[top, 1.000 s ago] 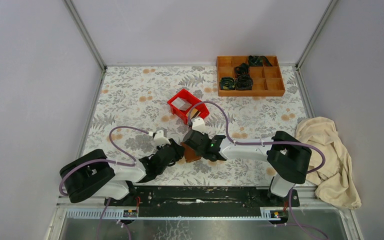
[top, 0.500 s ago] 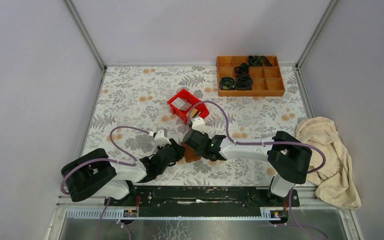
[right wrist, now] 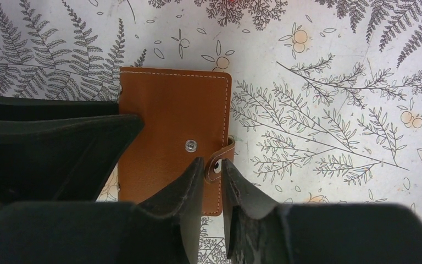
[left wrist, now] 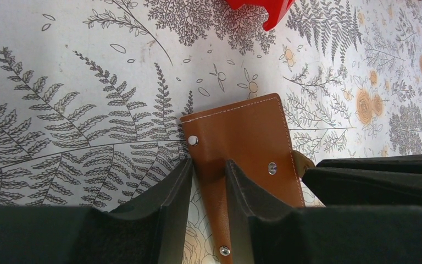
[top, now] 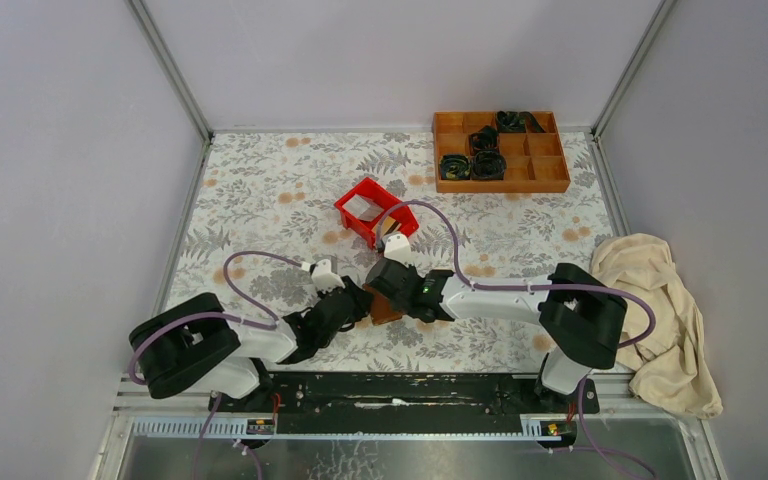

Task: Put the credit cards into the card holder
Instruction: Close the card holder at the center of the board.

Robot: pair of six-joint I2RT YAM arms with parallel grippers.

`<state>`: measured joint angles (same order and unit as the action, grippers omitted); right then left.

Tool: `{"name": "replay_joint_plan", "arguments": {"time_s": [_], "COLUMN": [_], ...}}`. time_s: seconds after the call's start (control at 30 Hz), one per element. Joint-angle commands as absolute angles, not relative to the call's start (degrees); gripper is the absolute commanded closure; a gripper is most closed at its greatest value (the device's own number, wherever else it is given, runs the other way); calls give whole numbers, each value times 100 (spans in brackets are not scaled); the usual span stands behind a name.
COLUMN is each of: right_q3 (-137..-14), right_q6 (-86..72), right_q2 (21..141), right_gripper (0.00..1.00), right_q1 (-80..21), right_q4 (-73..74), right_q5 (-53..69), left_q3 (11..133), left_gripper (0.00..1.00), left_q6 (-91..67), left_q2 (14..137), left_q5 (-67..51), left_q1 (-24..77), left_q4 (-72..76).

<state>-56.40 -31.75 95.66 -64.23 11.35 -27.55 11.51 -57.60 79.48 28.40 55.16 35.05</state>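
Card holder (right wrist: 170, 115) — brown, on floral table (right wrist: 335, 71)

Top cam: fixed, high, behind arm bases, looks down/fwd over whole surface (top: 260, 180); far, wide. L wrist cam: sits behind left gripper (left wrist: 209, 165), looks along own fingers, v. close to surface. R wrist cam: same setup on right gripper (right wrist: 212, 162), equally close. All 3 views share card holder (top: 385, 308); top + L wrist also share red bin (top: 355, 228).
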Motion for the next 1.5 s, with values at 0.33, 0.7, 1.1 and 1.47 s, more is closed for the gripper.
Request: {"name": "replay_joint_plan", "arguments": {"time_s": [0.33,0.7,1.1,1.47], "right_q3": [-5935,-6094,-6198,-6197], "right_q6": [-3119,-3085,-3094,-3118], "right_q2": [9434,9615,9970,10064], "right_gripper": [89,96,98,99], "right_q1": [-6507,-6510,-6504,-6504], "right_q4": [1108,1149,1230,1244], "right_q5": [-2920,-2892,-2894,-2818], "left_q3": [1188,1237,1278,1291], "left_gripper": [65,65,66,66], "left_q6": [-5774,-5744,-5713,-5715], "left_q2": [8130,8162,8131,8170], "left_q5": [2767,2738,2768,2773], "left_q1": [5607,5669,5715,5738], "left_q4": [3404,3375,3330,3331]}}
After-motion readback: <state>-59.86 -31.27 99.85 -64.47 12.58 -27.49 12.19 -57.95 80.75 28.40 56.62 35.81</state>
